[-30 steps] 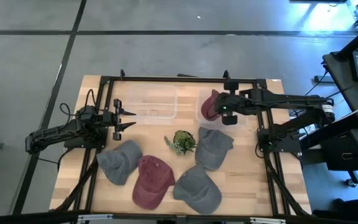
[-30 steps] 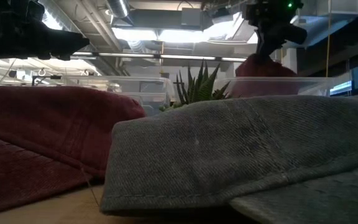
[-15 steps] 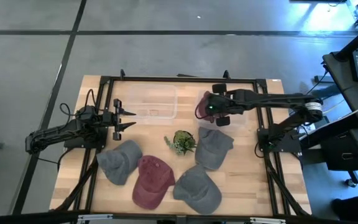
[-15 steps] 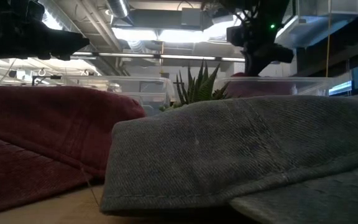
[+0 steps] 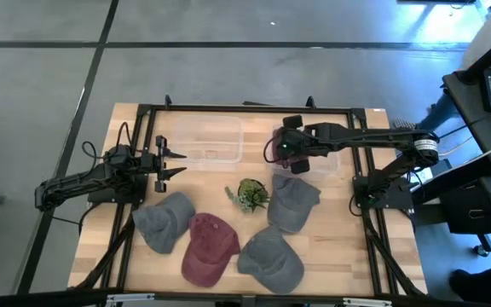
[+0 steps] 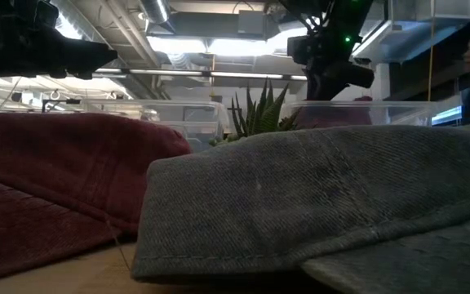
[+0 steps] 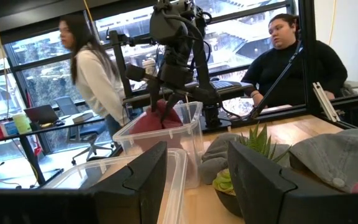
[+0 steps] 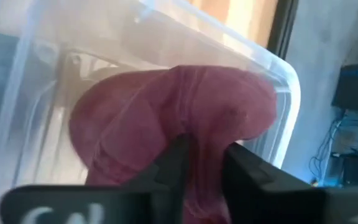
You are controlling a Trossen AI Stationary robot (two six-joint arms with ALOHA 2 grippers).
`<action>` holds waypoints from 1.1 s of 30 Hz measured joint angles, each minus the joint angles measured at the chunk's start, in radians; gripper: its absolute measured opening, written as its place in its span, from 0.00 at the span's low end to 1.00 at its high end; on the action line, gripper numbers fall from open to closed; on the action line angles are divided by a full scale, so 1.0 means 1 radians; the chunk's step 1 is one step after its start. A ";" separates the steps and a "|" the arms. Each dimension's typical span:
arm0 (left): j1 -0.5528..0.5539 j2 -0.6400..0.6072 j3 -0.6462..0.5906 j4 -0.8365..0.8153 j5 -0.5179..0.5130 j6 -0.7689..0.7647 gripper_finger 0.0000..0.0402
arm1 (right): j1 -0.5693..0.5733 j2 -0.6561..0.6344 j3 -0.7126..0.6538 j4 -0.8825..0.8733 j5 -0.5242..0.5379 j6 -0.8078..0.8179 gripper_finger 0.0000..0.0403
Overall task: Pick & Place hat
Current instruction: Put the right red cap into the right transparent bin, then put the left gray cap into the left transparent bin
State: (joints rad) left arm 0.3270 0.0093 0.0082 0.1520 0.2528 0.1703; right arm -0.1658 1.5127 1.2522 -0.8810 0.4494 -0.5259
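The right gripper [image 5: 284, 150] reaches over the clear bin [image 5: 332, 167] that stands beyond the potted succulent [image 5: 250, 194], at the bin's wall nearest the second, empty bin [image 5: 212, 141]. Its fingers [image 8: 178, 163] are opening on a fold of the maroon hat [image 8: 166, 130], which hangs directly beneath them, inside the bin's walls. The decisive relation is vertical: the hat lies straight below the hand, partly sunk into the bin, as the left wrist view confirms, where the crown [image 7: 157, 122] shows through the plastic wall under the descending arm. Whether the hat already rests on the bin floor cannot be told. The step in hand is judged to be the placing; it appears to call only for a small further lowering and a fuller parting of the fingers, with no sideways travel. The hat sits crowded toward the wall facing the succulent's left, so some cloth might drape over the rim on release. The left gripper [image 5: 162, 161] hovers to the left of the succulent, beside the empty bin, its fingers spread and holding nothing; it is well apart from the hat, so the right arm is plainly the nearer. On the near side of the succulent lie a second maroon cap [image 5: 206, 248] and three grey caps: one to its right [image 5: 294, 201], one to its left [image 5: 164, 220], one nearest the table edge [image 5: 271, 256].
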 joint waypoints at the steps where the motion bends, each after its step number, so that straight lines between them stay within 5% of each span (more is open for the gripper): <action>1: 0.000 0.000 0.000 0.000 0.000 0.000 0.41 | 0.000 0.000 0.000 0.006 0.005 0.003 0.29; 12: 0.000 0.000 0.000 0.000 0.000 0.000 0.41 | 0.001 -0.007 0.110 0.006 0.081 0.091 0.44; 17: 0.000 0.000 0.000 0.000 0.001 0.000 0.41 | 0.027 -0.112 0.120 -0.019 -0.017 0.231 0.43; 24: 0.000 0.000 0.000 0.001 0.020 -0.158 0.41 | 0.088 -0.399 -0.132 0.122 -0.074 0.444 0.44; 29: 0.000 0.000 0.000 0.010 0.029 -0.383 0.41 | 0.127 -0.557 -0.353 0.359 -0.079 0.456 0.44; 33: 0.000 0.000 0.024 0.005 0.031 -0.422 0.41 | 0.131 -0.609 -0.422 0.475 -0.075 0.429 0.43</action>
State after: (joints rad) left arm 0.3271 0.0093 0.0320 0.1566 0.2836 -0.2518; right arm -0.0346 0.9036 0.8306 -0.4058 0.3739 -0.0969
